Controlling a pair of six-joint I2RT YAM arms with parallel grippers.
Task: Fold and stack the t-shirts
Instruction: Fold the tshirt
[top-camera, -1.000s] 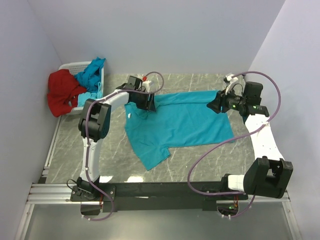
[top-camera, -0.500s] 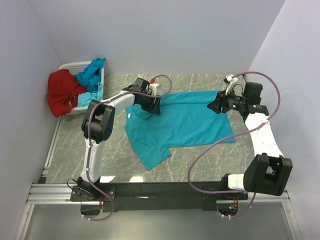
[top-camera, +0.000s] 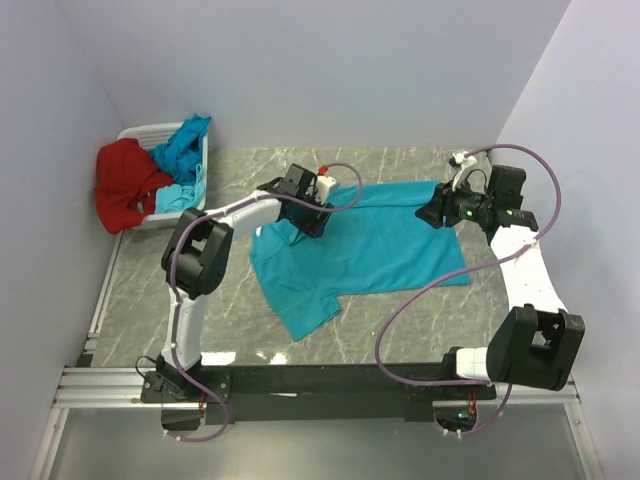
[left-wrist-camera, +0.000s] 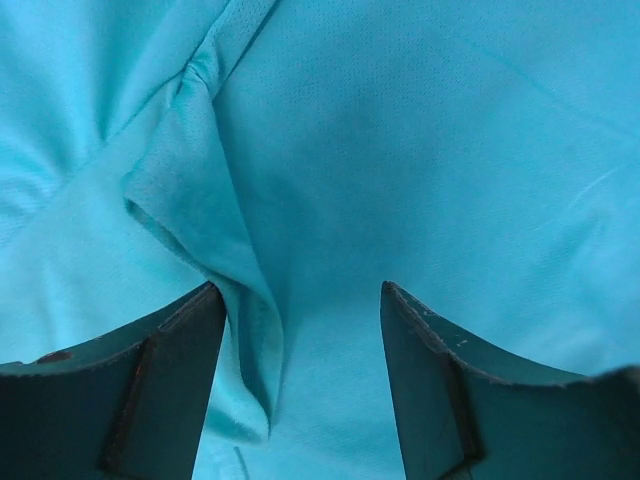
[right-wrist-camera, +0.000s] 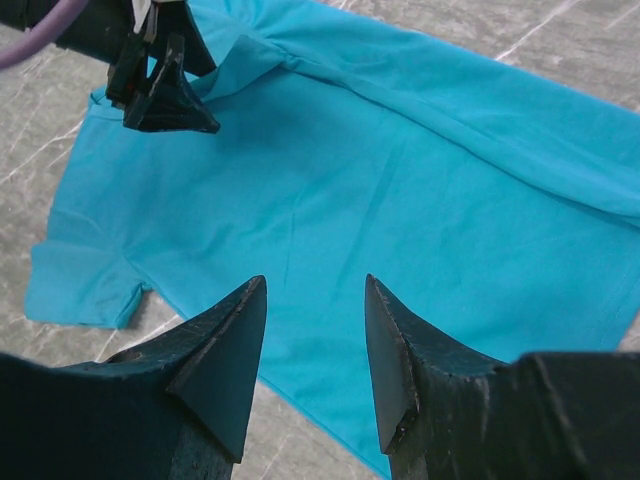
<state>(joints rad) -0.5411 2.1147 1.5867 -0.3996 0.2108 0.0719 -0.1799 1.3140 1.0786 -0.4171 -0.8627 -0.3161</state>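
Observation:
A turquoise-blue t-shirt (top-camera: 360, 245) lies spread on the grey marble table; it fills the left wrist view (left-wrist-camera: 420, 150) and shows in the right wrist view (right-wrist-camera: 400, 170). My left gripper (top-camera: 316, 222) is open, low over the shirt's upper left part, with a raised fold (left-wrist-camera: 215, 250) next to its left finger. My right gripper (top-camera: 427, 214) is open and empty, above the shirt's upper right corner. A red t-shirt (top-camera: 125, 185) and more turquoise t-shirts (top-camera: 182, 148) hang over the basket.
A white plastic basket (top-camera: 142, 133) stands at the table's far left corner. Walls close in on the left, back and right. The left arm's fingers (right-wrist-camera: 165, 95) show in the right wrist view. Bare table (top-camera: 400, 320) lies in front of the shirt.
My left gripper has moved right along the shirt's upper edge, from near the collar toward the middle. The right arm has hardly moved.

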